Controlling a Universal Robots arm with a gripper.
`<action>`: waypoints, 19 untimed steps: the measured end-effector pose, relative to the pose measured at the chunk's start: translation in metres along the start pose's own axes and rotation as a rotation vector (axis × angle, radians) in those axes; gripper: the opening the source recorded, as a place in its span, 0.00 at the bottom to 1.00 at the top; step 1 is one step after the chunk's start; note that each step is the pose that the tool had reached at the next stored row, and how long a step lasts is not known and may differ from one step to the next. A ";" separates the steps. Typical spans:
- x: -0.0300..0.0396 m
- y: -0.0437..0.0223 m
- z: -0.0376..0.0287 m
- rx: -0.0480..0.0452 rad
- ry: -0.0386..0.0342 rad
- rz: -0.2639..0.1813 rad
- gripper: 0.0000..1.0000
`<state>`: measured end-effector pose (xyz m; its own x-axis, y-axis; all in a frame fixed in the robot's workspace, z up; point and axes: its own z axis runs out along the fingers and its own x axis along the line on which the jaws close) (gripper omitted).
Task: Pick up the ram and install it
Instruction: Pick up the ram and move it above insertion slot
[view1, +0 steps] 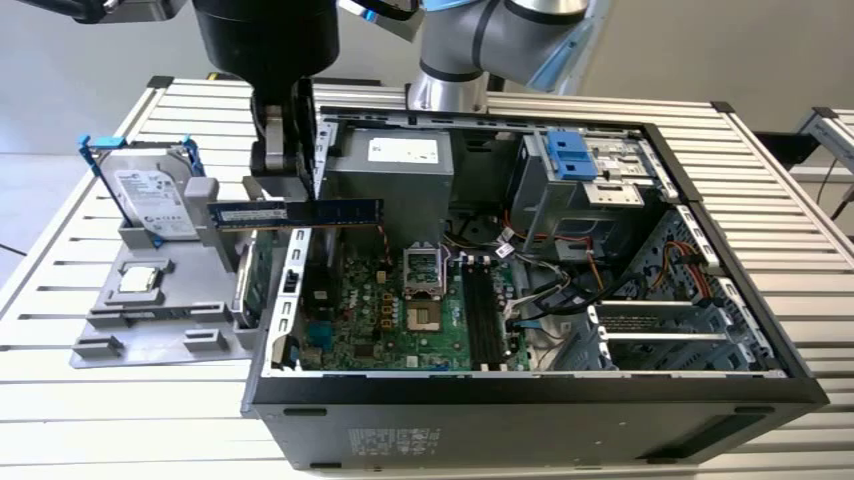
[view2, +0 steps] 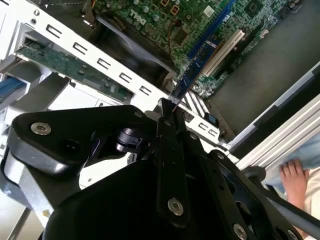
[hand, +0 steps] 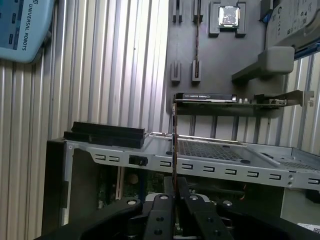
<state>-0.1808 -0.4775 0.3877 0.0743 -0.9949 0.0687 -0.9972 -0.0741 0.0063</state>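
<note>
Blue-faced and thin, the ram (view1: 296, 213) hangs level in the air, pinched from above by the claw (view1: 280, 188), which is clenched on its upper edge near the middle. It floats over the wall of the open computer case (view1: 534, 385) on the exterior view's left, partly above the grey tray (view1: 147, 325) beside the case and partly above the case's inside. It touches nothing but the claw.

In the first wrist view the ram (hand: 174, 145) shows edge-on as a narrow line rising from between the black fingers (hand: 161, 212), which press on it from both sides. In the second wrist view the ram (view2: 186, 79) sticks out past the claw (view2: 167, 107) toward the green motherboard (view2: 165, 20).

On the motherboard (view1: 367, 300) the long dark memory slots (view1: 478, 318) lie well apart from the ram, toward the middle of the case. The grey tray carries a hard drive (view1: 144, 195) standing in a blue bracket and a processor chip (view1: 140, 283) lying flat. A green expansion card (hand: 225, 100) stands on its edge at the side of the tray nearest the case. Case and tray sit on a slatted metal bench (view1: 120, 410). A person's hand (view2: 295, 175) shows at the corner of the second wrist view, beyond the bench's edge
</note>
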 end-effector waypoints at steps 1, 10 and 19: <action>0.0001 -0.0015 0.0000 0.0000 0.0000 0.000 0.00; 0.0008 -0.0168 0.0000 -0.0003 -0.0001 0.000 0.00; 0.0015 -0.0332 -0.0001 -0.0008 -0.0001 0.000 0.00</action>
<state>-0.1476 -0.4766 0.3877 0.0744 -0.9949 0.0686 -0.9972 -0.0741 0.0071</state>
